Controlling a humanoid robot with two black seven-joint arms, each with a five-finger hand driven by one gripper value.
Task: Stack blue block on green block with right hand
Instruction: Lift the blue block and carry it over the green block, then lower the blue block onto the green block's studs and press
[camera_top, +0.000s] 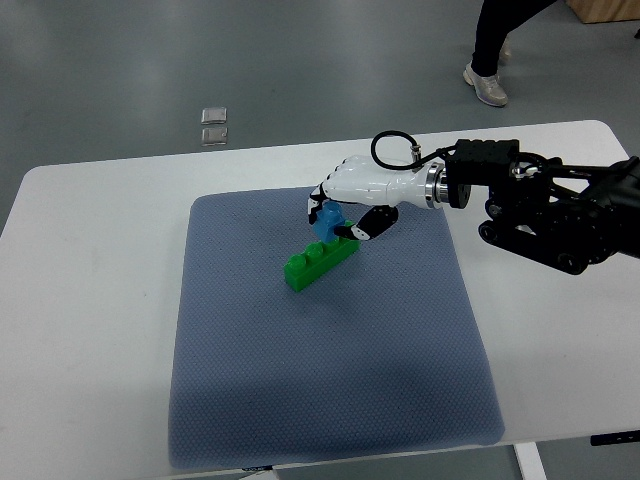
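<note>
A long green block (316, 264) lies at an angle on the blue-grey mat (320, 370), near the mat's middle top. My right hand (340, 212), white with black fingertips, reaches in from the right edge and hovers just above the green block's far end. Its fingers are curled around a small blue block (326, 222), which shows partly between them. The blue block sits just above or touching the green block's upper right end; I cannot tell which. The left arm does not show.
The mat covers most of a white table (90, 300). Beyond the table, on the grey floor, lie two small clear squares (214, 125). A person's legs and shoe (487, 85) stand at the top right.
</note>
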